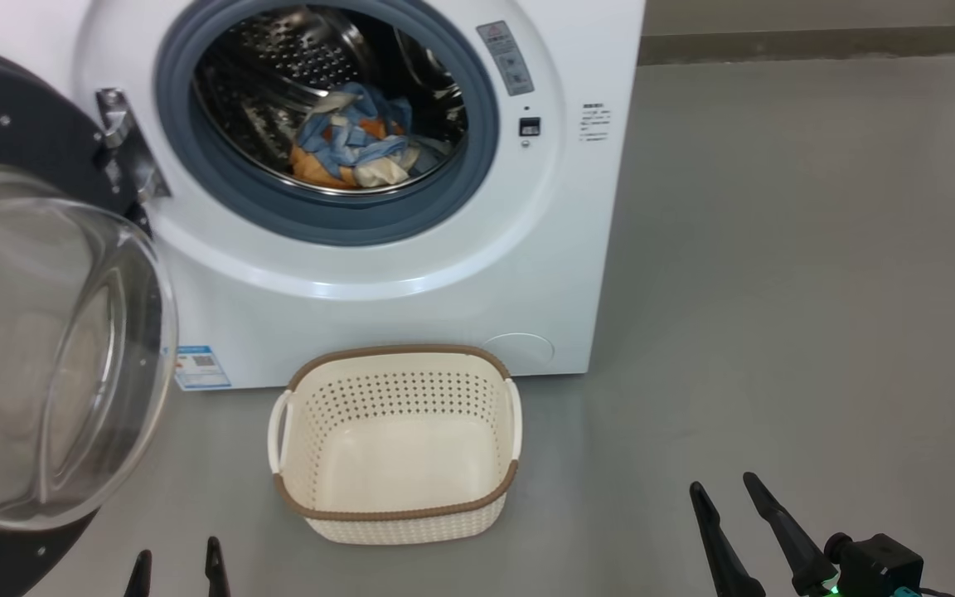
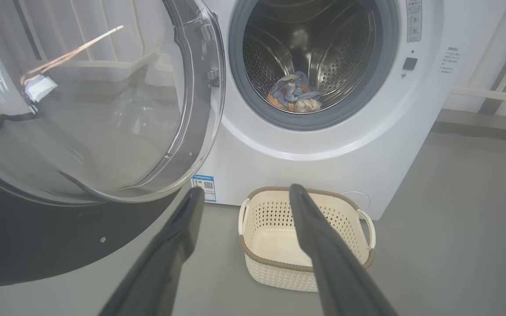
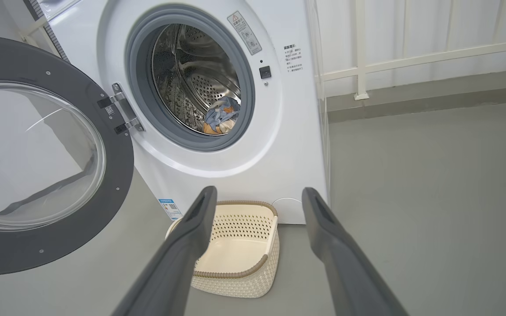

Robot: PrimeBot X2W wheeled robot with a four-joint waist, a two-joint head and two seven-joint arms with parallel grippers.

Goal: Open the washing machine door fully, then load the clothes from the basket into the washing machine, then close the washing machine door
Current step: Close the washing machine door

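The white washing machine (image 1: 378,274) stands ahead with its black round door (image 1: 30,348) swung wide open to the left. The clothes (image 1: 357,145), a blue, orange and beige bundle, lie inside the steel drum. On the floor before the machine sits the cream basket (image 1: 399,444), with nothing in it. My left gripper (image 1: 176,560) is open at the lower left, below the door's glass. My right gripper (image 1: 724,489) is open at the lower right, to the right of the basket. Both hold nothing. The left wrist view has the door (image 2: 81,109), clothes (image 2: 294,94) and basket (image 2: 275,245).
Grey floor (image 1: 817,290) spreads wide to the right of the machine. A white railing and wall (image 3: 411,57) run behind it on that side. The open door (image 3: 37,153) juts out over the floor on the left.
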